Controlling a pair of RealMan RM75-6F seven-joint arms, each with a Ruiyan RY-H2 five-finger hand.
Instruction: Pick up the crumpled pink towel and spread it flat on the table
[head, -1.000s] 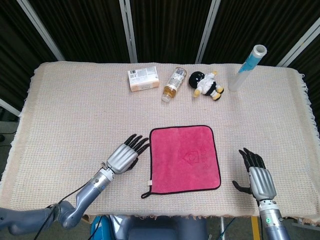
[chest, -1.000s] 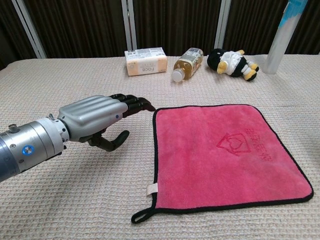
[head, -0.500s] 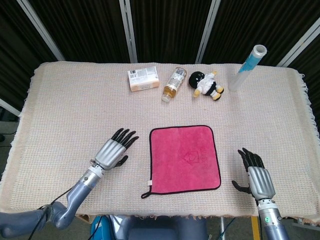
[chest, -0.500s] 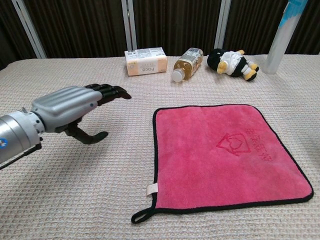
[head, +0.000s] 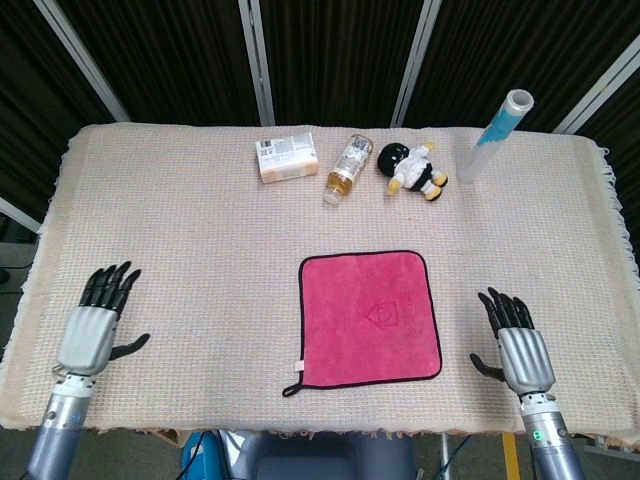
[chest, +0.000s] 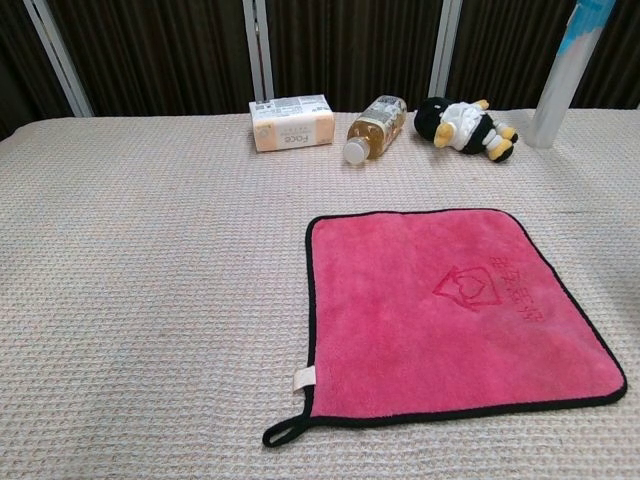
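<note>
Head and chest views of the table (head: 150, 200), which is covered edge to edge by a beige woven cloth. The pink towel (head: 369, 317) lies spread flat near the middle of the table's near edge, a square with black piping, an embossed house-shaped mark right of its centre, a small white label on its left border and a black hanging loop (chest: 283, 433) trailing from its near left corner. The left hand (head: 95, 323) sits at the near left corner of the table, well apart from the towel, palm down with its dark fingers (head: 110, 285) extended and fanned apart and the thumb out to the side; it is released and holds nothing. The right hand (head: 516, 343) sits near the near right corner, apart from the towel's right border, in the same posture: fingers (head: 505, 309) straight and spread, thumb angled toward the towel, nothing grasped. Whether either palm rests on the cloth or hovers just above it cannot be told. Neither hand appears in the chest view. Along the far edge, from left to right: a tan box (head: 287, 157), a bottle (head: 347, 168) lying on its side with amber liquid, a black and white plush toy (head: 414, 170), and an upright translucent tube (head: 494, 134) with blue marking.
</note>
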